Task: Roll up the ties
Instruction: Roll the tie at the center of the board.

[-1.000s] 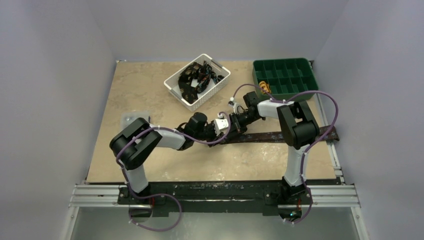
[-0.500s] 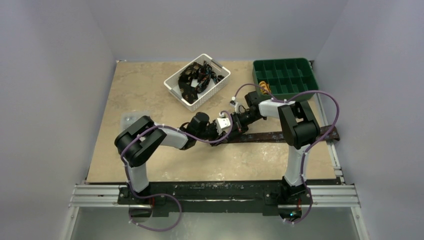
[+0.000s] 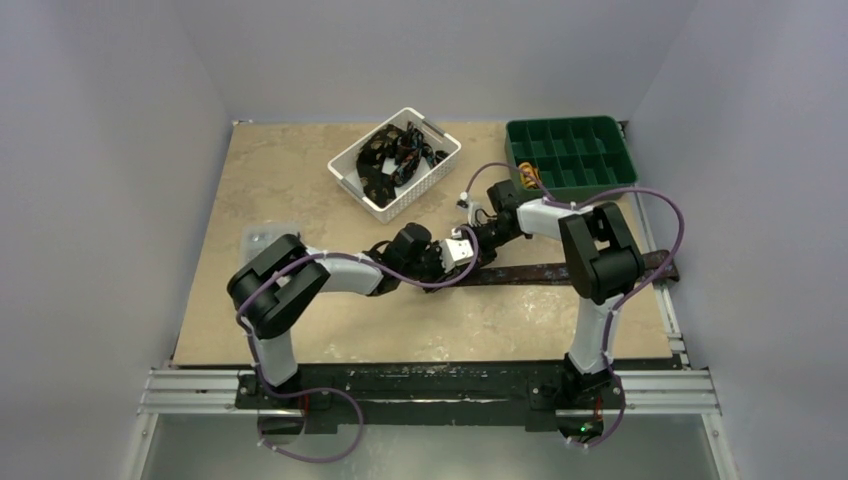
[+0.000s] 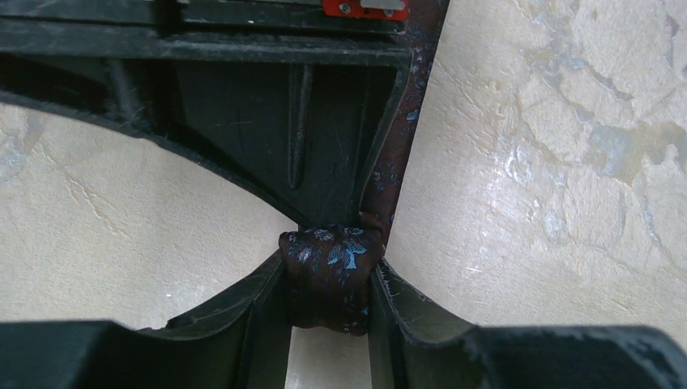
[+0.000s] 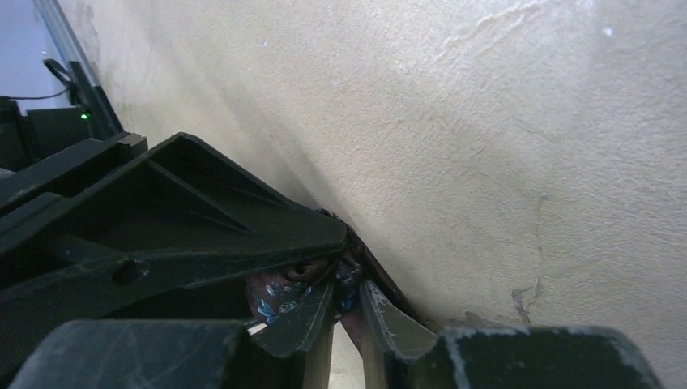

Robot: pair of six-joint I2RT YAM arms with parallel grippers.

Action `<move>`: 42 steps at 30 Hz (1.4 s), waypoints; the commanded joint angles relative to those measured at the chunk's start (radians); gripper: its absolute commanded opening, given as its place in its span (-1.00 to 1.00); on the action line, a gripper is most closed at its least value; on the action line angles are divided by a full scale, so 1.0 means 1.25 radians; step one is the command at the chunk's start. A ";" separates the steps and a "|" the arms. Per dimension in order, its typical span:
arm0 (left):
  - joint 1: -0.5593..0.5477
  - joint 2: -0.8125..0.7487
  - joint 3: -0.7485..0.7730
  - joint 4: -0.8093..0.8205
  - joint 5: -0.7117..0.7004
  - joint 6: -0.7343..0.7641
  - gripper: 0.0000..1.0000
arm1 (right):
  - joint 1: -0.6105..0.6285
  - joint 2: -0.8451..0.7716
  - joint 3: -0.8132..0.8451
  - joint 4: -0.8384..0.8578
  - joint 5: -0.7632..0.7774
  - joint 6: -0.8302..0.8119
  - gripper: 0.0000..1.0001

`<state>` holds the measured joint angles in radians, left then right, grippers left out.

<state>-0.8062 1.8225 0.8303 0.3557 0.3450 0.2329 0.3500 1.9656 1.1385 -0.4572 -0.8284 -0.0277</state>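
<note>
A single tie (image 3: pixel 570 270) lies flat on the beige table (image 3: pixel 290 190), right of centre in the top view. Its long axis runs almost straight left to right across the frame. Its far end reaches the table's right edge, and its near end points toward the middle, where both arms meet. That near end is wound into a small tight roll. In the left wrist view the rolled end (image 4: pixel 330 271) sits low in the centre of the frame, and the unrolled strip runs from it up toward the top edge. The left gripper (image 3: pixel 462 252) is clamped on the roll: its fingers (image 4: pixel 251 324) are drawn narrow and press the bundle from both sides. The right gripper (image 3: pixel 480 248) sits just beside it, touching the same spot. In the right wrist view its fingers (image 5: pixel 389 324) are nearly together at the bottom centre, with dark patterned fabric pinched between them. In the upper middle of the top view stands a white basket (image 3: pixel 440 165) holding dark tangled items that are too small to identify. At the upper right is a green compartment tray (image 3: pixel 568 126), with a small orange object (image 3: pixel 530 178) in one of its near-left cells.
</note>
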 commanded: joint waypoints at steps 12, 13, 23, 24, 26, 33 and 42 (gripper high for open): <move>-0.019 0.006 -0.003 -0.262 -0.085 0.090 -0.44 | 0.005 -0.112 0.051 -0.116 -0.019 -0.039 -0.12; -0.019 0.008 -0.002 -0.262 -0.082 0.092 -0.44 | 0.005 -0.119 0.042 -0.098 -0.035 -0.018 -0.08; -0.020 0.021 0.007 -0.261 -0.075 0.107 -0.38 | 0.016 -0.083 -0.030 0.047 -0.047 0.113 -0.04; -0.020 0.021 0.007 -0.261 -0.075 0.109 -0.38 | 0.016 -0.077 -0.030 0.051 -0.043 0.116 -0.06; -0.020 0.023 0.009 -0.264 -0.074 0.110 -0.37 | 0.017 -0.068 -0.029 0.056 -0.040 0.118 -0.14; -0.020 0.027 0.016 -0.266 -0.077 0.104 -0.29 | 0.016 -0.058 -0.024 0.013 -0.018 0.079 -1.00; 0.026 -0.027 -0.036 -0.181 0.033 0.051 0.19 | 0.013 -0.026 -0.040 -0.029 0.026 0.037 -1.00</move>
<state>-0.8135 1.7973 0.8772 0.2035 0.2897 0.3336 0.3660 1.9041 1.1030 -0.4629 -0.8486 0.0647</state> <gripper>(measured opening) 0.561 0.028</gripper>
